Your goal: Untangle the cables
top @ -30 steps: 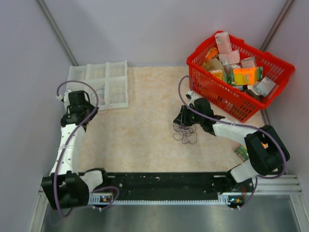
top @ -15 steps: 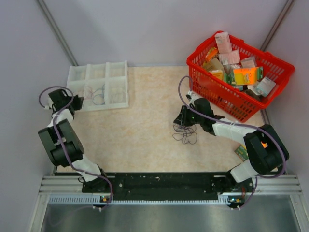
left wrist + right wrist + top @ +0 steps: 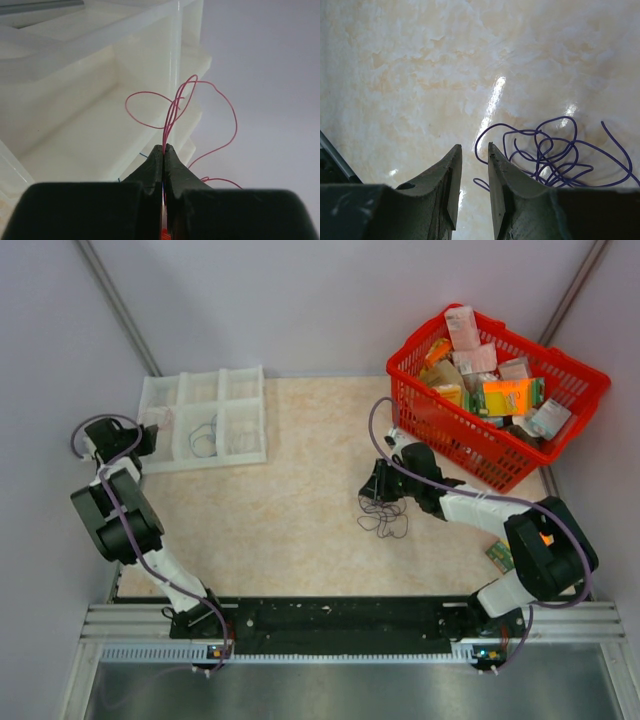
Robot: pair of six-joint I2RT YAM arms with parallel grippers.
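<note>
My left jaws pinch a limp red cable (image 3: 168,125), my right jaws sit part-open, empty, beside light purple cables (image 3: 549,150) lower right, best gripped at an end

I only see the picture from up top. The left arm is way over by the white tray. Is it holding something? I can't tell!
Observer: Yes. The left wrist view shows the left gripper shut on a thin red wire that loops up from its tips.
Operator: And the right one, by the squiggly pile?
Observer: The right gripper is open, its fingers a little apart, pointing down at the table.
Operator: What colour is the pile?
Observer: Purple. The purple wires lie in loose tangled loops just to the right of the fingertips in the right wrist view.
</note>
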